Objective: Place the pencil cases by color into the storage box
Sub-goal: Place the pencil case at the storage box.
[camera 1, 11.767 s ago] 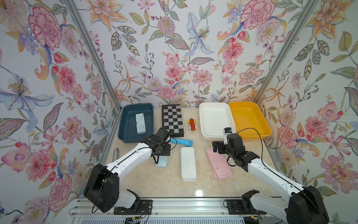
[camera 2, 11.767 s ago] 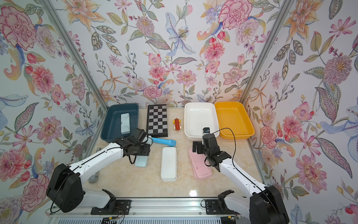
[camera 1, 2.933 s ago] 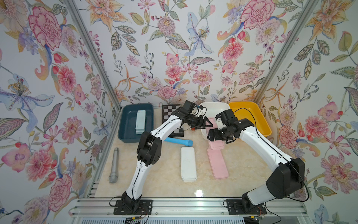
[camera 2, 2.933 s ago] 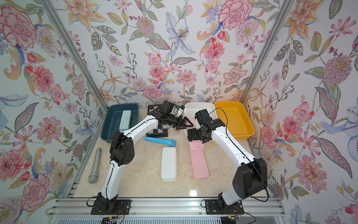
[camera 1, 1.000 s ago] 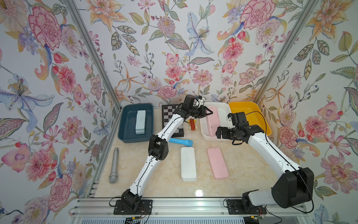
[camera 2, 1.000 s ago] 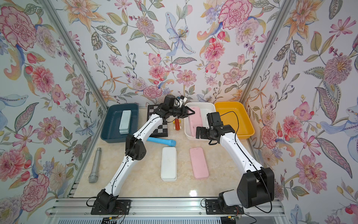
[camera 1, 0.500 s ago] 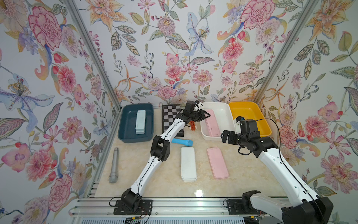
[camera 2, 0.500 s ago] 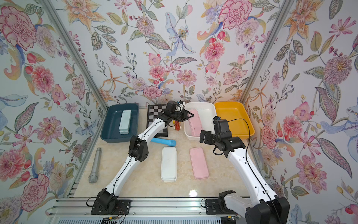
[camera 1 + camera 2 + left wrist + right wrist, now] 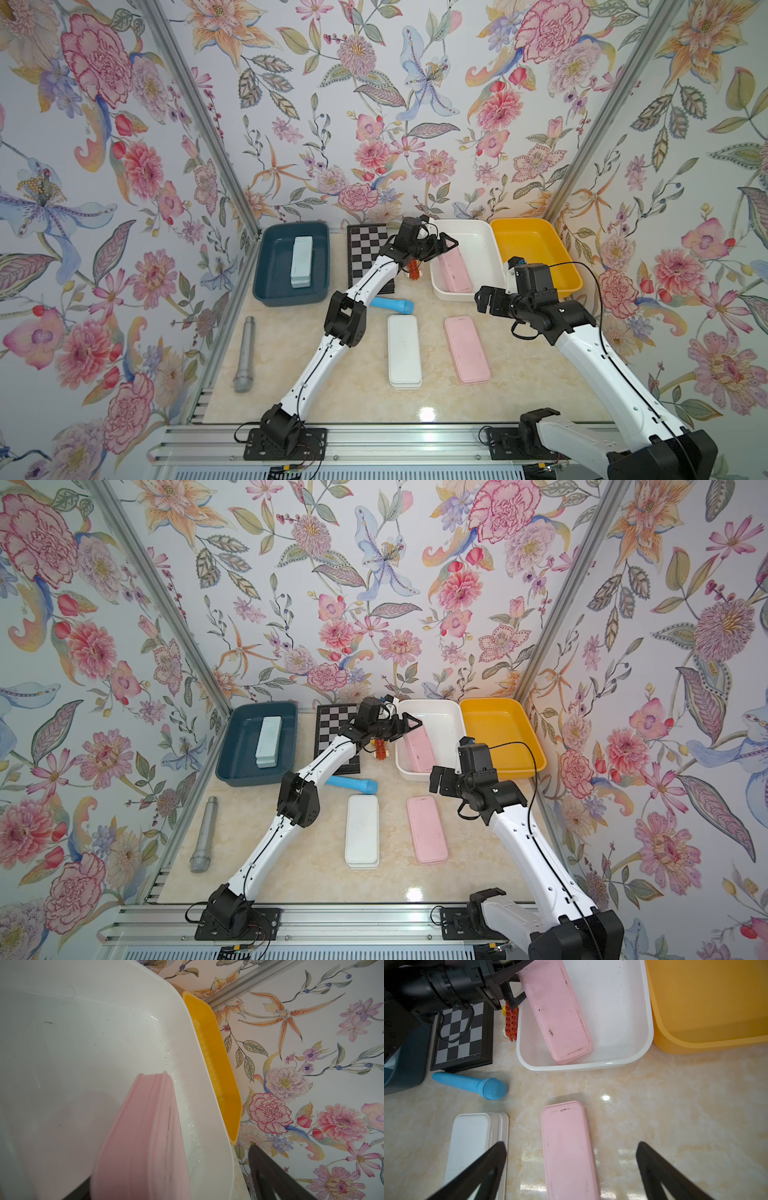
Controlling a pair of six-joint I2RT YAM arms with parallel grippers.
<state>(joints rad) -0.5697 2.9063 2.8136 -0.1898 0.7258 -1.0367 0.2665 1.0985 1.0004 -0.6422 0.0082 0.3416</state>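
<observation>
One pink pencil case [image 9: 455,270] [image 9: 556,1012] lies slanted in the white tray [image 9: 478,249] [image 9: 83,1043]. My left gripper [image 9: 442,245] [image 9: 170,1162] is open, its jaws standing wide around the case's far end. A second pink case [image 9: 466,348] [image 9: 568,1147] lies flat on the table, and my right gripper [image 9: 490,299] [image 9: 571,1145] hangs open above its far end, holding nothing. A white case [image 9: 404,351] [image 9: 471,1138] lies beside it. The light blue case [image 9: 301,262] rests in the dark blue tray [image 9: 274,266].
A yellow tray [image 9: 532,249] stands right of the white one. A checkered board [image 9: 368,253], a red toy brick [image 9: 413,268] and a blue microphone [image 9: 392,304] lie between the trays. A grey microphone [image 9: 244,359] lies by the left wall.
My left gripper has opened and let the pink case settle into the white tray. My right arm has drawn back from the tray to above the pink case on the table.
</observation>
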